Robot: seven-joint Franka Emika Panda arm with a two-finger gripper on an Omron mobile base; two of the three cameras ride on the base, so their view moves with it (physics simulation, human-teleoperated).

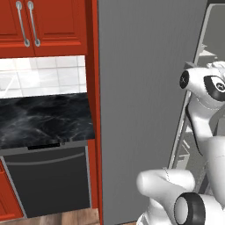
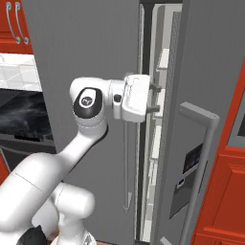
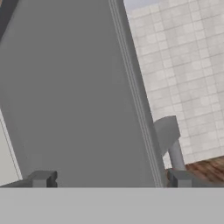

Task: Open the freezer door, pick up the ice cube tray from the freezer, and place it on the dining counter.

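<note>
While the pincer (image 2: 158,98), fingers spread wide, straddles the door (image 2: 86,62) edge, this stiff, heavy, smooth panel is best pulled by its bar handle (image 2: 127,167) at 4 o'clock.

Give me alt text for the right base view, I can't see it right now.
The white arm reaches its gripper to the edge of the freezer door, which stands partly open. Through the gap show white shelves of the freezer; to the right is the matching grey door with a black dispenser panel.
</note>
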